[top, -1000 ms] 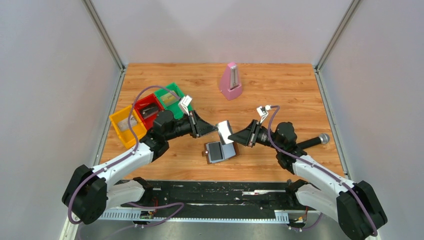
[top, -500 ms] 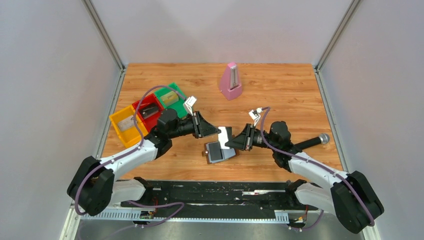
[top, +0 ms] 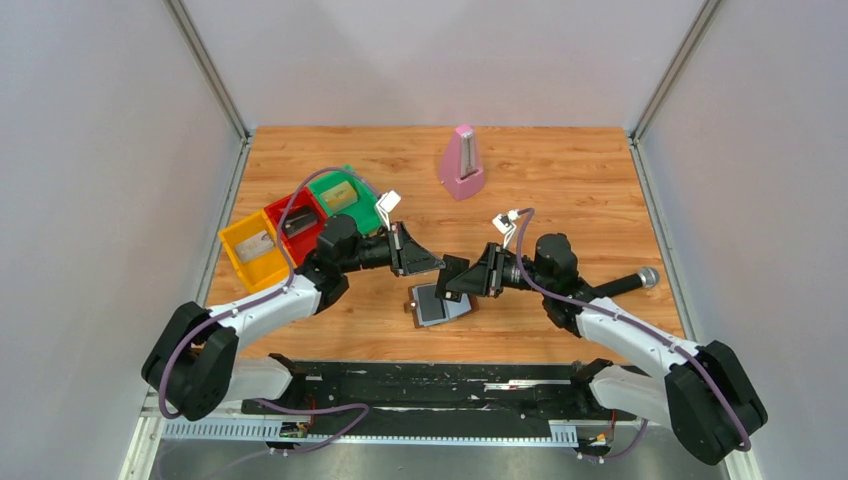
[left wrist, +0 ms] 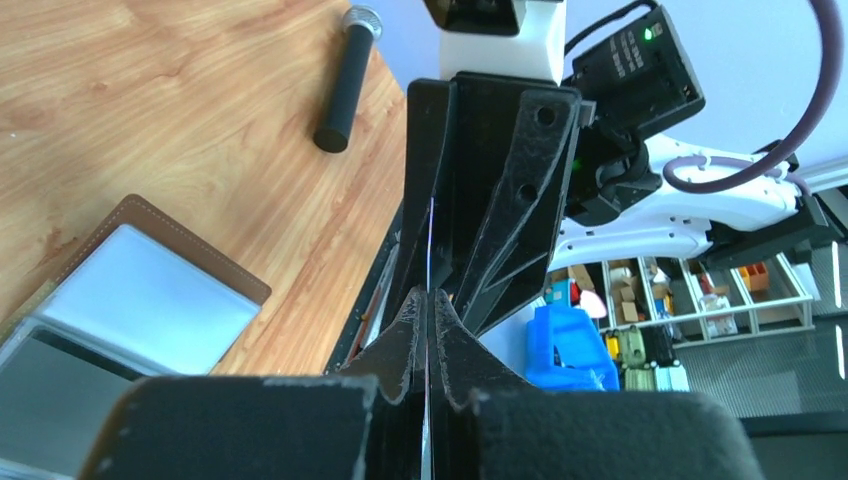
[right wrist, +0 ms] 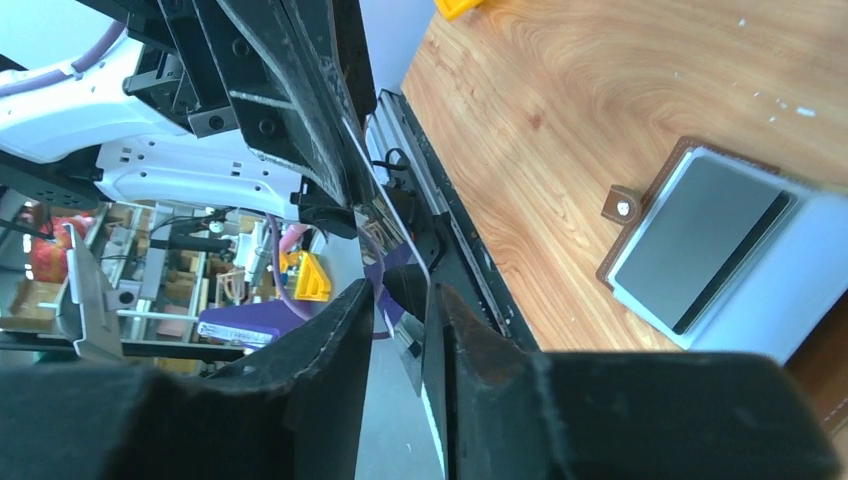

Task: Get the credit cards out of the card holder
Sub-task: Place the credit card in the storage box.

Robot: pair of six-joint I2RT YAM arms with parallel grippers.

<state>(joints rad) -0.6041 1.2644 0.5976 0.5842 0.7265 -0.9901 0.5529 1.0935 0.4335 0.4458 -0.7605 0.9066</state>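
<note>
1. The step in hand looks like a pass of one credit card (left wrist: 430, 245) from hand to hand. It happens in the air just above the card holder (left wrist: 190, 238), which lies open on the counter (top: 560, 180) under both hands.
2. The left hand (left wrist: 428, 300) is pinched tight on the card's near edge. The card stands on edge and runs straight out from its fingertips.
3. The right hand (right wrist: 400, 300) has its fingers parted on either side of the card's far end. It seems to have let go, though glare makes a light touch hard to rule out.
4. A grey card (right wrist: 690, 250) lies in the holder below the right hand, so the task is unfinished.
5. Next, the right hand should close on the card again. The left hand could then let go, leaving the card in the right hand.
</note>
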